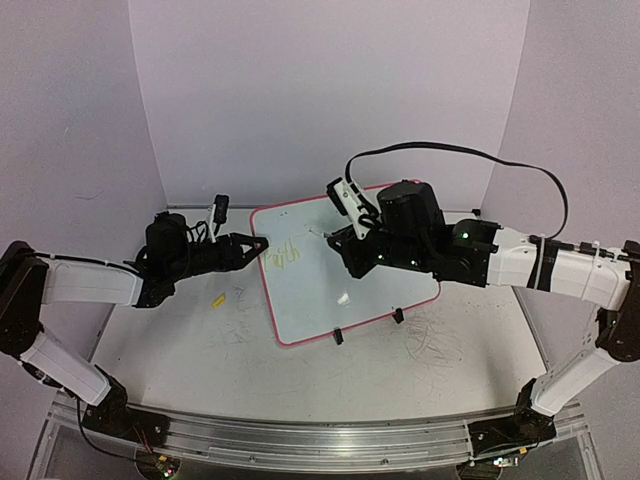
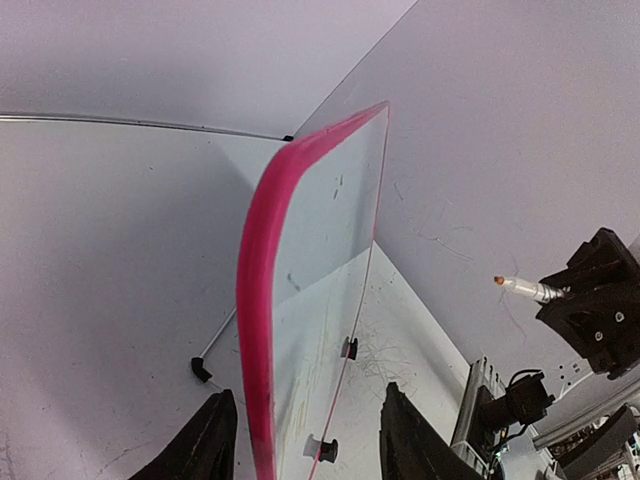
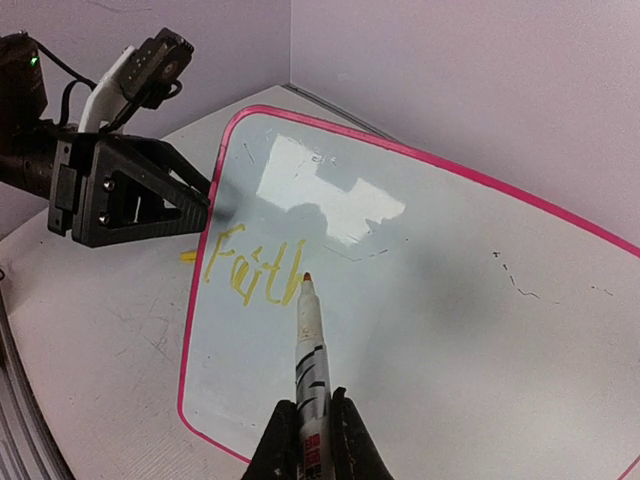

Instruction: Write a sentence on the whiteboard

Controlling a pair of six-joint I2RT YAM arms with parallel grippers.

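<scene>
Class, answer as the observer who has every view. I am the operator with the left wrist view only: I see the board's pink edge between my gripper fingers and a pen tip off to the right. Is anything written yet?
Observer: Yes. The right wrist view shows one yellow word, "Faith", on the whiteboard near the left gripper.
Operator: What holds the pen?
Observer: The right gripper is shut on the marker, its tip by the final h.
Operator: Anything on the table beside me?
Observer: The top view shows a small yellow object on the table, just left of the board.
</scene>
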